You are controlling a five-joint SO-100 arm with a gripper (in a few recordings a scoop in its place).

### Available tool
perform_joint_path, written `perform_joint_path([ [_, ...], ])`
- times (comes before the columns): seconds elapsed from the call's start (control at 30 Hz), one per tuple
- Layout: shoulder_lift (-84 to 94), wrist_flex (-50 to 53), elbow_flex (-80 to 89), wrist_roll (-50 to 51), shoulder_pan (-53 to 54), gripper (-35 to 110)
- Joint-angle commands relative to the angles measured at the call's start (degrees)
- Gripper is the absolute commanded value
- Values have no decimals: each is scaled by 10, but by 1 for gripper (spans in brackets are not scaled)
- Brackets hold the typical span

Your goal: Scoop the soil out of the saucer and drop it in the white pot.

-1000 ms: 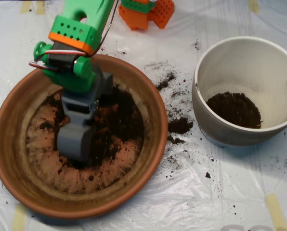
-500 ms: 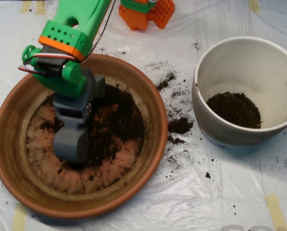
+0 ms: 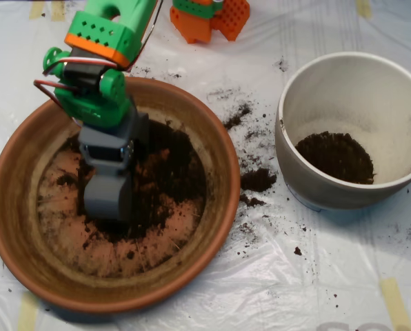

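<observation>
The saucer [image 3: 26,269] is a wide terracotta dish at the left. Dark soil [image 3: 167,172] lies across its middle and right, and its floor shows bare toward the left and front. My grey scoop [image 3: 107,200] stands tip down in the soil at the saucer's centre-left. Its two halves are still mostly open, though from above they look like one block, and whatever is inside them is hidden. The green and orange arm [image 3: 98,65] reaches in from the top left. The white pot [image 3: 398,96] stands at the right with a patch of soil [image 3: 335,156] on its bottom.
Spilled soil crumbs [image 3: 257,181] lie on the plastic sheet between saucer and pot. More specks [image 3: 236,114] are scattered toward the back. An orange part [image 3: 209,17] sits at the top edge. Tape strips mark the sheet at the corners.
The arm has drawn slightly toward the top left and the scoop's tip now sits a little higher in the picture. The soil and the pot look the same.
</observation>
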Motion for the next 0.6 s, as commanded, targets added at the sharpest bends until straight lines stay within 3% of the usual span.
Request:
perform_joint_path([
  [0.0,81,-44,69,-24,25,36],
  [0.4,163,-129,156,-23,46,1],
  [0.57,200,-159,179,-29,49,0],
])
